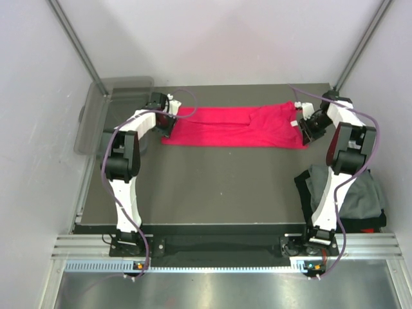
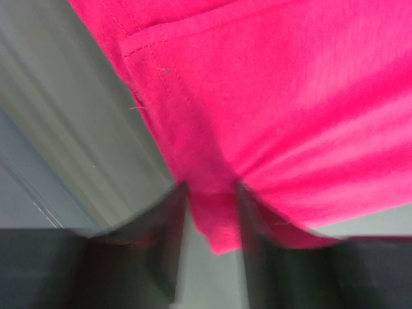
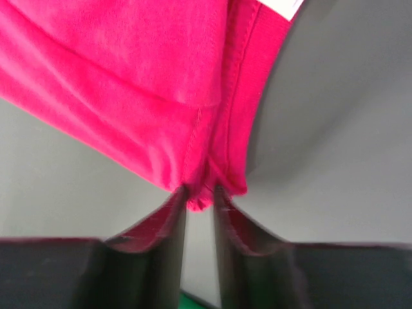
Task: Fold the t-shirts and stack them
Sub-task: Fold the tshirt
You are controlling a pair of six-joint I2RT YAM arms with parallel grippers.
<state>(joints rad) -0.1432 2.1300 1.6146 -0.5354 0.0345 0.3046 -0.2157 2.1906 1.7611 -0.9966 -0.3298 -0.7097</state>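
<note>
A clear plastic bin was seen far left, folded dark grey t-shirts near right. The bright red cloth t-shirt, spread at the far side, was being let go at its ends by the left gripper and right gripper, arms outstretched.

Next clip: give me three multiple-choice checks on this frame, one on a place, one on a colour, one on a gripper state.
1. Where does the pile of dark t-shirts lie?
A. in the clear bin
B. on the right, beside the right arm
C. on top of the red cloth

2. What colour is the spread-out t-shirt?
A. blue
B. white
C. red

3. How are the grippers?
A. both shut on the spread-out t-shirt
B. both open
C. only the left one shut

Answers:
1 B, the top view shows the pile next to that arm.
2 C, every view shows red cloth.
3 B, the left gripper and the right gripper each let go of an end of it.
</note>
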